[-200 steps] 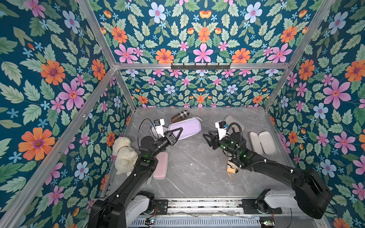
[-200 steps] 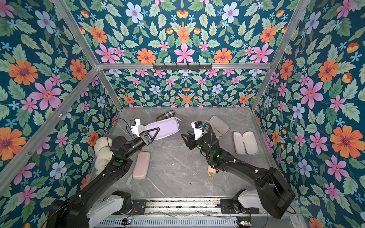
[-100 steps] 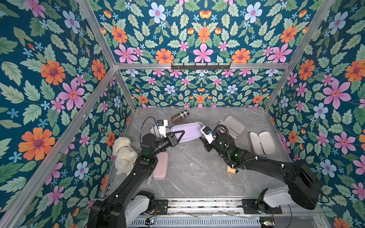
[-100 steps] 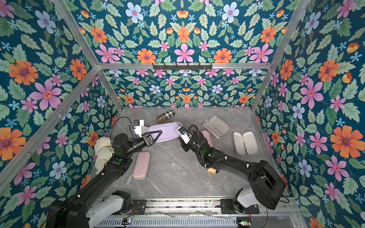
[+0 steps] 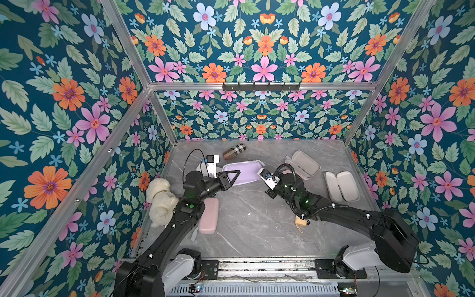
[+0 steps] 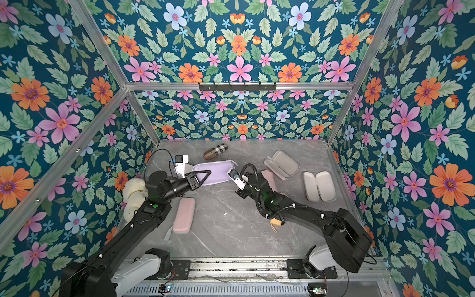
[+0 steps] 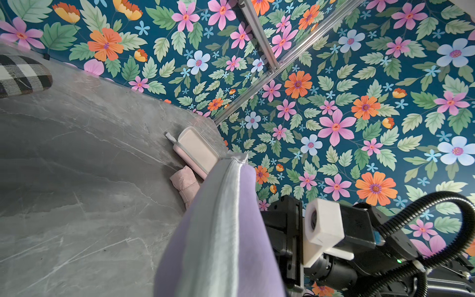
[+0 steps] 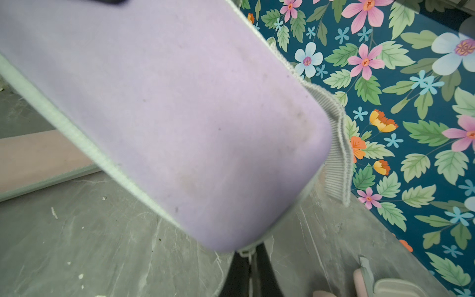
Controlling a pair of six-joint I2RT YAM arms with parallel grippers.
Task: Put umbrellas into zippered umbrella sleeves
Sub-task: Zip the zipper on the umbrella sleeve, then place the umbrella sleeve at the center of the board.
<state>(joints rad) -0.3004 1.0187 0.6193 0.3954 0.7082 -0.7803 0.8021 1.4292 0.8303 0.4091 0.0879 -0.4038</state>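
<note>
Lavender sleeve [image 5: 246, 171] is clamped at one end by left end effector [image 5: 235, 174] and steadied over the table [image 5: 257, 226]. Right end effector [image 8: 249, 257] is closed at the opposite end, apparently on the zipper pull [image 8: 245, 253], for zipping.

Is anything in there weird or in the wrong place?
The white plush toy slumped against the side wall looks out of place: it is neither umbrella nor sleeve. The lavender sleeve is askew, gripped by the left gripper and right gripper.
</note>
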